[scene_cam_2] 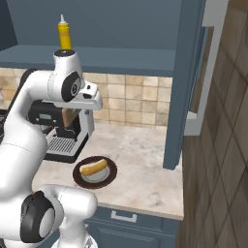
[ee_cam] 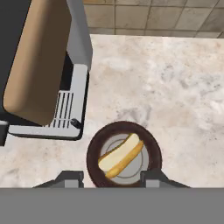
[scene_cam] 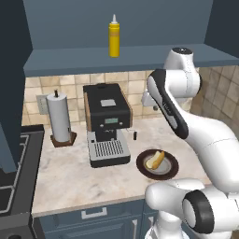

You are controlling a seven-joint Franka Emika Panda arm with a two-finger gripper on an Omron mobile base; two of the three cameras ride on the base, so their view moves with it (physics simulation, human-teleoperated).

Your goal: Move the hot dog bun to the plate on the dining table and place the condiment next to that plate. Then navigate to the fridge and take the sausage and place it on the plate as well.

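The hot dog bun lies on a small dark brown saucer on the marbled counter, right of the coffee machine. My gripper hangs well above it, pointing down, open, with nothing between the fingertips. The condiment, a yellow squeeze bottle with a white nozzle, stands upright on the blue shelf above the counter. The plate, dining table, fridge and sausage are out of view.
A black and silver coffee machine stands beside the saucer. A paper towel roll is further left, then a stove. A blue cabinet panel bounds the counter on the right.
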